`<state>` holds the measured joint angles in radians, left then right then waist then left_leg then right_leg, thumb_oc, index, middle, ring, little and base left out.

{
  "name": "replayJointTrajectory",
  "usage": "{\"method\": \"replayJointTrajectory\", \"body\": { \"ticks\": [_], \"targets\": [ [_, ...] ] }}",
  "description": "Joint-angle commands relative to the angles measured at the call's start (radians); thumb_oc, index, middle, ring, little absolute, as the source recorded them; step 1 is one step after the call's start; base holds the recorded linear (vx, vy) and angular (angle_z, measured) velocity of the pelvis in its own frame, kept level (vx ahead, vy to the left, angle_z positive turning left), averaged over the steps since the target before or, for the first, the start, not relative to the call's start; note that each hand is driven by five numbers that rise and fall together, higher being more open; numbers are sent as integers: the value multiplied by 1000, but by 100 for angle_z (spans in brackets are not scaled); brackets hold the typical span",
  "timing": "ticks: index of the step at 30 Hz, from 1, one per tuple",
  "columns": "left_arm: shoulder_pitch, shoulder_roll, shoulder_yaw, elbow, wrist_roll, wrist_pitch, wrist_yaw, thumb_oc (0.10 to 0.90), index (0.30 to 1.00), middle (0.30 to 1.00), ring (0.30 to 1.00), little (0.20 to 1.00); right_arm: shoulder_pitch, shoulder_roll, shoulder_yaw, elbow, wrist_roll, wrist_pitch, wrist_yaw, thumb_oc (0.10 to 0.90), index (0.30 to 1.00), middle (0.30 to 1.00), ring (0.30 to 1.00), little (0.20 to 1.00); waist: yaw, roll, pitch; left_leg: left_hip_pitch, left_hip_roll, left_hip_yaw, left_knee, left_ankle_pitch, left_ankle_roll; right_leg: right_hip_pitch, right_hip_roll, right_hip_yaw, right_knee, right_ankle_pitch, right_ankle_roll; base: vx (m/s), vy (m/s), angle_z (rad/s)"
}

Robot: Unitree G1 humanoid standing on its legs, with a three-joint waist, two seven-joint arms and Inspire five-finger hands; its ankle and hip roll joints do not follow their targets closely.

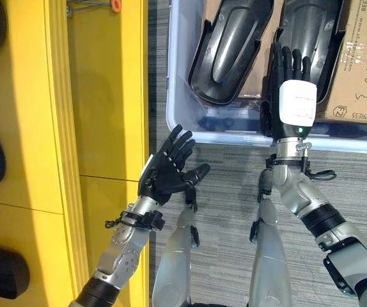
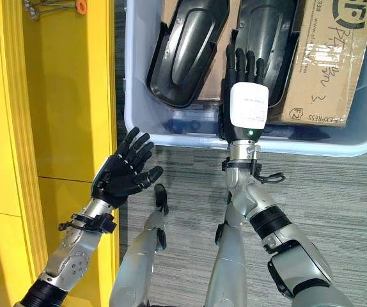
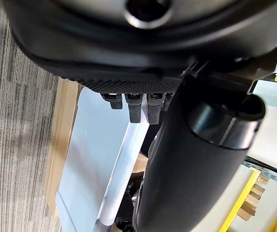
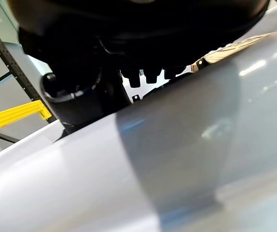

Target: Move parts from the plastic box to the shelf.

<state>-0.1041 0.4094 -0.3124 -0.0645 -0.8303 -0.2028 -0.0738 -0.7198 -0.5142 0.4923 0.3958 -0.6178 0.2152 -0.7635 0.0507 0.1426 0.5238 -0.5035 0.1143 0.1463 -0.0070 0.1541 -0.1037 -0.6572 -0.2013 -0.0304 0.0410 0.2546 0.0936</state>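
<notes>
Nearest us, the left hand [image 1: 169, 171] hovers empty with fingers spread, between the yellow shelf [image 1: 100, 96] and the box [image 1: 177, 96]. The right hand [image 2: 246, 96] reaches over the box's near rim, fingers straight, hovering over one black part [image 2: 270, 29]. We see a second part [image 2: 187, 48] beside it, and cardboard cartons [image 2: 327, 57] farther in the box.

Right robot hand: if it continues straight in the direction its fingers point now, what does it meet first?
Probably the black part in the plastic box: the right robot hand already reaches over the near wall, fingers straight above it. Depth is unclear.
</notes>
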Motion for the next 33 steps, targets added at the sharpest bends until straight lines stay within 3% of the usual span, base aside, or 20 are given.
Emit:
{"method": "replayJointTrajectory", "body": {
  "ticks": [1,11,23,27,33],
  "targets": [
    [-28,-28,-29,-83,-12,-67,-16,900,1000,1000,1000,1000,20,7,23,-103,9,11,-67,900,1000,1000,1000,1000,-55,56,-4,-25,0,27,31,-10,31,16,-12,-55,112,-174,-26,0,0,0],
    [-30,-32,-34,-74,-21,-80,-21,900,1000,1000,1000,1000,29,2,-14,-13,79,101,-55,900,1000,1000,1000,1000,-56,63,-4,-19,2,31,24,-9,30,18,-13,-57,113,-178,-27,0,0,0],
    [-32,-23,-25,-67,-22,-68,-48,900,1000,1000,1000,1000,-1,-32,-23,111,68,123,5,900,1000,1000,1000,1000,-41,58,-4,-19,7,17,19,-5,28,25,-12,-75,116,-183,-29,-11,-25,0],
    [-34,-11,-15,-64,-22,-56,-64,900,1000,1000,1000,1000,-30,-62,0,173,-5,114,83,900,1000,1000,1000,1000,-31,53,-4,-21,10,9,23,-5,28,28,-11,-85,123,-188,-28,-11,-51,1],
    [-39,-2,-11,-61,-19,-45,-78,900,1000,1000,1000,1000,-65,-78,41,245,8,94,114,900,1000,1000,1000,1000,-18,46,-4,-23,13,4,22,-2,26,33,-12,-99,120,-187,-26,-8,-47,2]
  ]
}}
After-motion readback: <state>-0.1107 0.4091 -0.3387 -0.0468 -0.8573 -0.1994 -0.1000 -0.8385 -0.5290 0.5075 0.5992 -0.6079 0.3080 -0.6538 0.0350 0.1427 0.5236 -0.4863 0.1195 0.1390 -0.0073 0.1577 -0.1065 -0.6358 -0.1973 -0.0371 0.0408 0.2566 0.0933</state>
